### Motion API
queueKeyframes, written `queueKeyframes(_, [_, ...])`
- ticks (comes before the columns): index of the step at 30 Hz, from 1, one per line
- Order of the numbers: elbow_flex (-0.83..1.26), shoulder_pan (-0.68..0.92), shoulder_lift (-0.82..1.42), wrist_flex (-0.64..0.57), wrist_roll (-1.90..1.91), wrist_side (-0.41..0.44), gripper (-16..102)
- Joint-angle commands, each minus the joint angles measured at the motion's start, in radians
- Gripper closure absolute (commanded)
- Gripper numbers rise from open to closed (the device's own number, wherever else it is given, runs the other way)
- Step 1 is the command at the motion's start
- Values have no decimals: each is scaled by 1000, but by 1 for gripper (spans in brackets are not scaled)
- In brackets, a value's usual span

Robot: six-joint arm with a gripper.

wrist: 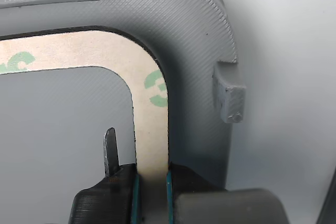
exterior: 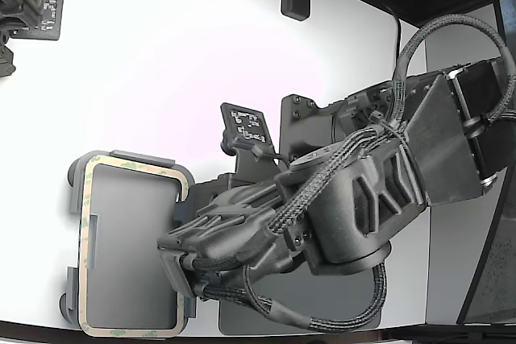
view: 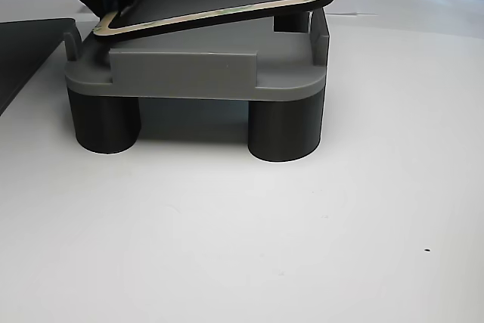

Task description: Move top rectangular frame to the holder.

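Gripper (wrist: pixel 152 182) pinching one thin side of the top rectangular frame (wrist: pixel 149 129), so no flopping. Frame tipped over the holder (view: pixel 189 73): far edge up, near end low by the tabs, probably for sliding in.

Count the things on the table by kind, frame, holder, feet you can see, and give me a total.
Rectangular frame: 1
Holder: 1
Round feet under the holder visible in the other view: 2
Dark flat slab: 1
Total: 5
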Motion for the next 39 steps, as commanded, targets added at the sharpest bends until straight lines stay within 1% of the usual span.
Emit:
queueKeyframes(1, [-20,-15,18,11,6,-3,97])
queueKeyframes(24, [21,-15,35,11,9,-21,97])
queueKeyframes(26, [26,-15,40,11,6,-18,93])
queueKeyframes(27, [28,-15,43,11,3,-15,88])
queueKeyframes(28, [28,-15,44,11,0,-11,76])
queueKeyframes(29, [26,-15,48,11,-3,-6,58])
queueKeyframes(30, [23,-15,48,11,-8,-3,24])
queueKeyframes(31, [21,-15,49,11,-9,2,-14])
queueKeyframes(37, [-32,-11,52,9,-44,31,-14])
queueKeyframes(39, [-64,-3,60,9,-89,63,-14])
